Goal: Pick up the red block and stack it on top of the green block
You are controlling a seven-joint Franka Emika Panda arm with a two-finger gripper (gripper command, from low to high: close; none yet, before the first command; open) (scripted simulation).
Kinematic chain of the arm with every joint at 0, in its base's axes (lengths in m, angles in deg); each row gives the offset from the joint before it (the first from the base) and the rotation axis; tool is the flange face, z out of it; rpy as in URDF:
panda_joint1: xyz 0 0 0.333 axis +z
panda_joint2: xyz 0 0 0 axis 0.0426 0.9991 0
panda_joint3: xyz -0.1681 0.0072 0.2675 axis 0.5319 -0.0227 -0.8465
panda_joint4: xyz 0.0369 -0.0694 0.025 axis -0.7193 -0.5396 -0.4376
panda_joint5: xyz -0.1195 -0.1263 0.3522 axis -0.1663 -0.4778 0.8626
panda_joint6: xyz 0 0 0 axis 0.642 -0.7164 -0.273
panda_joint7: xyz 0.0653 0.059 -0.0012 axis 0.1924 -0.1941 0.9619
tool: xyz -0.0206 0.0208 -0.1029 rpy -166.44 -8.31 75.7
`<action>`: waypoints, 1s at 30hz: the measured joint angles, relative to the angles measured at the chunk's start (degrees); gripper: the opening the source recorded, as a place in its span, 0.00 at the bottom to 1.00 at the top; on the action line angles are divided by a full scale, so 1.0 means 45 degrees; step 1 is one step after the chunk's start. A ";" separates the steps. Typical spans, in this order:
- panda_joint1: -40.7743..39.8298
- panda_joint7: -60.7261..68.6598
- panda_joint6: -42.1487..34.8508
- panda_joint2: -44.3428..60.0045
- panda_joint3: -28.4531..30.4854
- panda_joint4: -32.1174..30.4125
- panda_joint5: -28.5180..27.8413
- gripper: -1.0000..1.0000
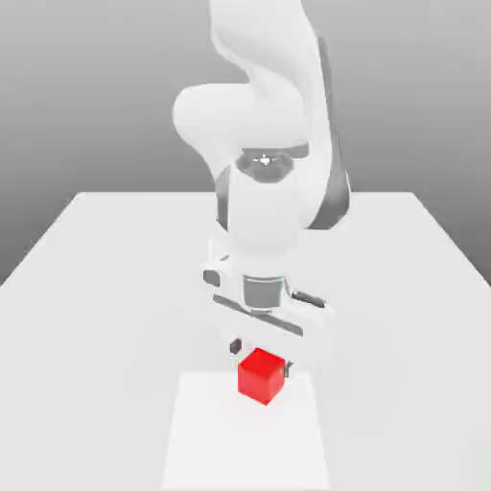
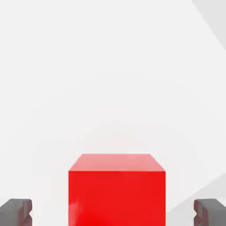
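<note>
The red block sits low in the centre of the exterior view on the white table, directly under the gripper. In the hand view it stands between the two dark fingertips, which are spread wide with a clear gap on each side and hold nothing. It looks like a small, rigid, light cube with a glossy and probably somewhat slippery skin, so the sound hold is square across two opposite flat faces, around mid-height.
</note>
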 joint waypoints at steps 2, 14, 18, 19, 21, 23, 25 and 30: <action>0.0158 -0.0078 0.0203 0.0237 0.0176 0.0030 -0.0094 0.00; 0.0091 0.0910 -0.1927 -0.2284 -0.0317 -0.0329 0.1263 0.00; 0.0349 0.0158 -0.3171 -0.2926 -0.0495 0.0266 0.1010 0.00; 0.0508 -0.0347 -0.3393 -0.2732 -0.0608 0.0680 0.0738 0.00; 0.0833 -0.1359 -0.3822 -0.2255 -0.0782 0.1569 0.0249 0.00; 0.1162 -0.2338 -0.4247 -0.1734 -0.0966 0.2489 -0.0160 0.00; 0.1615 -0.3240 -0.4669 -0.1197 -0.1097 0.3415 -0.0453 0.00; 0.2631 -0.5226 -0.5710 0.0161 -0.1442 0.5728 -0.0807 0.00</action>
